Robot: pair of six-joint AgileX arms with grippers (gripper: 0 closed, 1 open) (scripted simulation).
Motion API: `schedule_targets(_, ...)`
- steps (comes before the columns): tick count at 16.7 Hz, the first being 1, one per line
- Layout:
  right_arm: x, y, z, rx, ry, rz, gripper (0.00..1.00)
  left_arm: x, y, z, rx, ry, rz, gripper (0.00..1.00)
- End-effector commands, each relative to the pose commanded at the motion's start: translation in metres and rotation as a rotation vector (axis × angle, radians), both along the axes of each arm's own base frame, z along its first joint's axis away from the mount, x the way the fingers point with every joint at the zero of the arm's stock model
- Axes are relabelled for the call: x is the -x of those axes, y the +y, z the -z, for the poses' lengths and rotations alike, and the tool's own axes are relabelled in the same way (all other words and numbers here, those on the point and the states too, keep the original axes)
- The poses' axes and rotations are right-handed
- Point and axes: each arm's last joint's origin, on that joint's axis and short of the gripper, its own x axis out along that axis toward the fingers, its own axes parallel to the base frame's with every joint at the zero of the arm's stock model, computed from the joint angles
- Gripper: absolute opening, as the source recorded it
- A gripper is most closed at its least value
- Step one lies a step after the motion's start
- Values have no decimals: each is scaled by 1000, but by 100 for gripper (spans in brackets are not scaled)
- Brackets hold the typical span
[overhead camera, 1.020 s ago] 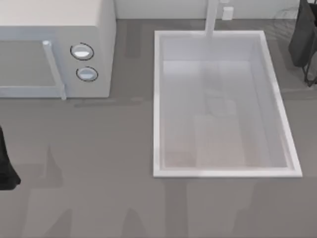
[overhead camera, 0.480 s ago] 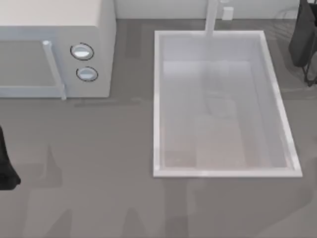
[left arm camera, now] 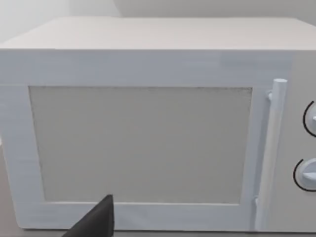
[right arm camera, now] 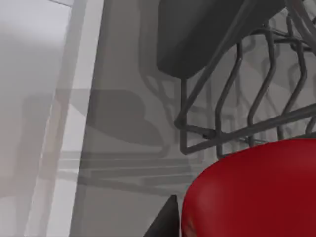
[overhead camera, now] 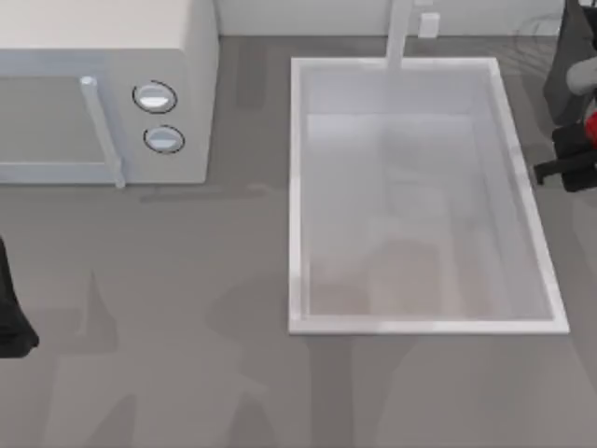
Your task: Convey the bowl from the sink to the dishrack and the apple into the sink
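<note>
The glossy red apple looms close in the right wrist view, with a dark fingertip against its side. From above, a bit of the apple shows at the right edge, held in my right gripper, which is shut on it just outside the right rim of the sink. The white basin holds nothing. The dark wire dishrack stands right behind the apple. A dark grey rounded shape lies behind its wires; I cannot tell whether it is the bowl. My left arm is parked at the left edge.
A white microwave with two round knobs occupies the back left and stands close in front of the left wrist camera. The white faucet post rises at the sink's back rim. Grey counter lies in front of the sink.
My right gripper has come leftward from beyond the right edge into view with the apple. A soft shadow has appeared on the sink floor. The left arm has not moved.
</note>
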Motion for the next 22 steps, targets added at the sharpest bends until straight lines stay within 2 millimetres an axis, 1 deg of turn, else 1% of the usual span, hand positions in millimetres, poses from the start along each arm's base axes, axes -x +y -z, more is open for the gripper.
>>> schedule_targets(2,2,32,2,-24,-158,-27,0,0,0,0,0,0,0,100)
schedule_targets(5,14,74,-3,-110,-382,-59,0,0,0,0,0,0,0,100)
schedule_targets(7,26,97,-10,-190,-510,-74,0,0,0,0,0,0,0,100)
schedule_targets(9,39,114,-17,-271,-609,-83,0,0,0,0,0,0,0,100)
schedule_targets(12,51,127,-27,-355,-694,-89,0,0,0,0,0,0,0,100)
schedule_targets(18,51,129,-28,-367,-703,-89,0,0,0,0,0,0,0,100)
schedule_targets(20,51,130,-25,-368,-702,-92,0,0,0,0,0,0,0,100)
schedule_targets(22,48,134,-11,-369,-697,-97,0,0,0,0,0,0,0,100)
